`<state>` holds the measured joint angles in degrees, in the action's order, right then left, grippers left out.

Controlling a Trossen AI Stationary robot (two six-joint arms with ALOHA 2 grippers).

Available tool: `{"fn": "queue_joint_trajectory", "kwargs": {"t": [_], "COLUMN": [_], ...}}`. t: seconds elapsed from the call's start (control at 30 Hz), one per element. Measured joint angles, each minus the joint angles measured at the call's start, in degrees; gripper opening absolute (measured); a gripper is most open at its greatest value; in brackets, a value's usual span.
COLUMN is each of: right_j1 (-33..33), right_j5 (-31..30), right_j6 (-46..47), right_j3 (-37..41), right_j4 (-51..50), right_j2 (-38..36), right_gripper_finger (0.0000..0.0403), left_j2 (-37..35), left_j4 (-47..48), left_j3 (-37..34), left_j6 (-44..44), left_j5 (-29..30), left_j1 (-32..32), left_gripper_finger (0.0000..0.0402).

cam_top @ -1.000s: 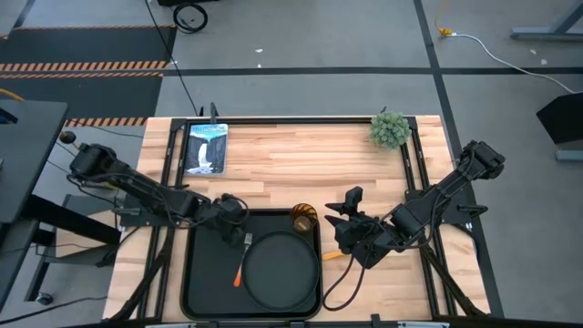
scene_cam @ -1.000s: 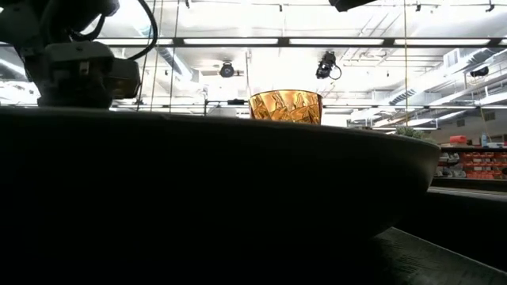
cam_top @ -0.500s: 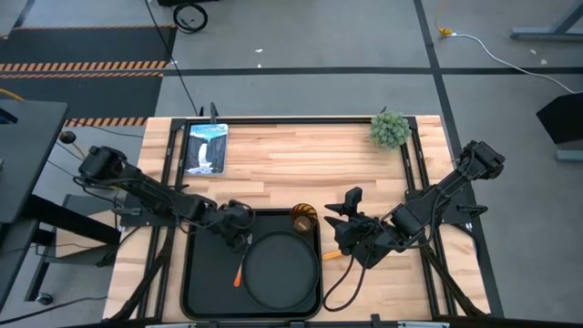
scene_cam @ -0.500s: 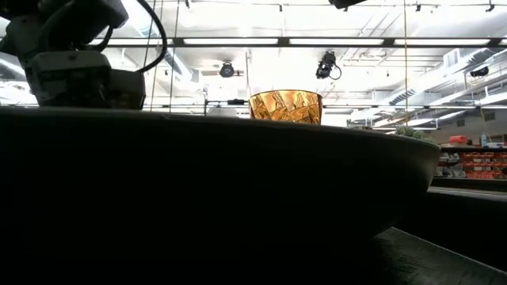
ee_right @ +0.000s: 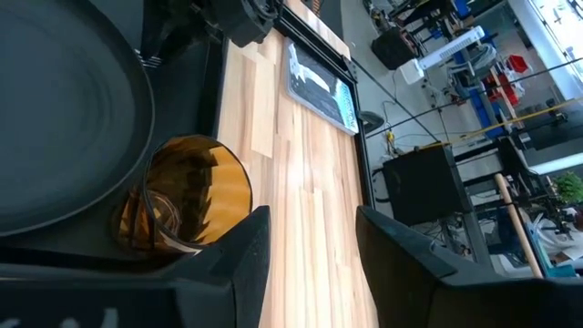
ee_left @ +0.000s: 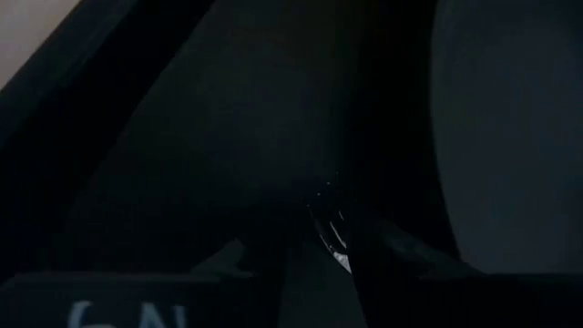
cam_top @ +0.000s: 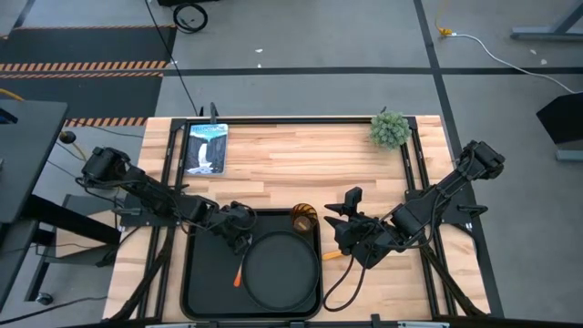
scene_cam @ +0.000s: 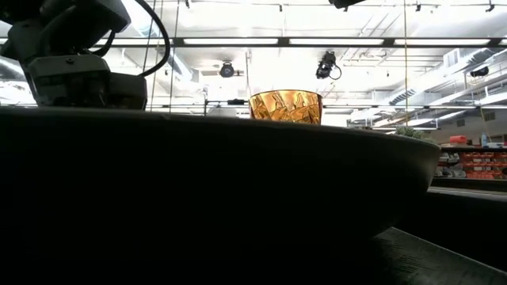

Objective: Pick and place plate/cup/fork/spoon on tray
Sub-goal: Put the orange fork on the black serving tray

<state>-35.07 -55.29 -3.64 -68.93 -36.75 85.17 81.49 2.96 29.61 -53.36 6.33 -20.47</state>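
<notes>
We find the tray [cam_top: 199, 282], a large black rectangle with rounded corners and a raised rim, at the near edge of the bench [cam_top: 301, 159]. On it lies the plate [cam_top: 281, 271], round, matte black and rimmed, filling the tray's right part. The fork [cam_top: 242, 260] lies on the tray floor just left of the plate, its orange handle pointing toward the near edge and its metal tines toward the left claw [cam_top: 242, 235]. That claw sits low over the tines; in the left wrist view the tines [ee_left: 330, 221] glint between its two dark fingers [ee_left: 401, 248]. We cannot tell from the pictures whether the fingers are parted or closed on the fork.

The cup [cam_top: 303, 220], translucent amber with a faceted surface, stands in the tray's far right corner, just beyond the plate. The right claw [cam_top: 341, 219] hovers just right of the cup, its fingers [ee_right: 250, 251] apart with nothing between them, the cup [ee_right: 182, 205] close ahead and to one side. An orange handle end [cam_top: 330, 256] shows on the bench beside the tray, under the right arm; we take it for the spoon, its bowl hidden.

Farther back on the pale wooden planks we note a picture tablet [cam_top: 206, 148] at left and a small green plant [cam_top: 389, 128] at right.

Against one second ago, the left claw has moved slightly rightward over the fork; the right arm is unchanged.
</notes>
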Motion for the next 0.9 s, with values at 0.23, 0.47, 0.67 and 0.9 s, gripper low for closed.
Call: {"fn": "queue_joint_trajectory", "kwargs": {"t": [0.23, 0.47, 0.67, 0.9], "right_j1": [0.0, 0.0, 0.0, 0.0], "right_j5": [0.0, -0.01, -0.02, -0.02], "right_j6": [0.0, 0.0, 0.0, 0.01], "right_j3": [0.0, 0.0, 0.0, 0.0], "right_j4": [0.03, 0.04, 0.02, 0.02], "right_j2": [0.0, 0.0, 0.0, 0.0], "right_gripper_finger": [0.0169, 0.0168, 0.0168, 0.0168], "left_j2": [0.0, 0.0, -0.09, -0.14], "left_j4": [0.02, -0.15, -0.51, -0.15], "left_j3": [0.0, 0.0, 0.11, 0.13], "left_j6": [0.02, 0.04, 0.5, -0.18], "left_j5": [0.36, 0.44, -0.4, -0.32], "left_j1": [0.0, -0.02, 0.02, -1.23], "left_gripper_finger": [0.0095, 0.0045, 0.0017, 0.0013]}}
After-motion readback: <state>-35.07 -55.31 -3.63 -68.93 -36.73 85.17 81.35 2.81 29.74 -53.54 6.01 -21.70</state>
